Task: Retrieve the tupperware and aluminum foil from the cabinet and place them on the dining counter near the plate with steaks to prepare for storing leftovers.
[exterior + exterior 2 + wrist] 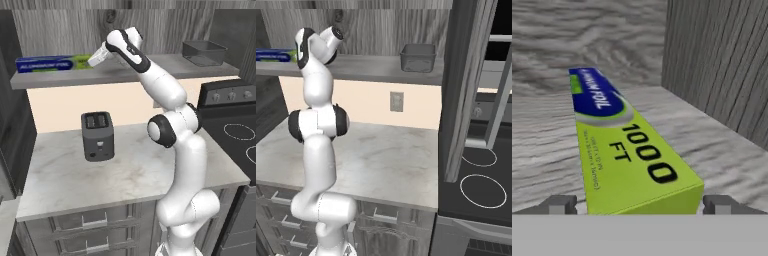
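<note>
The aluminum foil [50, 63], a long blue carton with a lime-green end, lies along the left of the cabinet shelf [150, 70]. My gripper [92, 61] is at its green end. In the hand view the aluminum foil [619, 150] runs away from me, and my gripper [639, 205] is open, with one fingertip [559, 204] on each side of the green end and a small gap to the carton. The tupperware [204, 52], a dark grey open tub, sits at the shelf's right end; it is also the tupperware [418, 57] in the right base view. The dining counter and the plate with steaks are out of view.
A black two-slot toaster [97, 135] stands on the white marbled worktop [75, 180] below the shelf. A black stove [235, 130] adjoins the worktop on the right. The open cabinet door [466, 90] hangs to the right of the shelf. Drawers with bar handles [85, 220] sit under the worktop.
</note>
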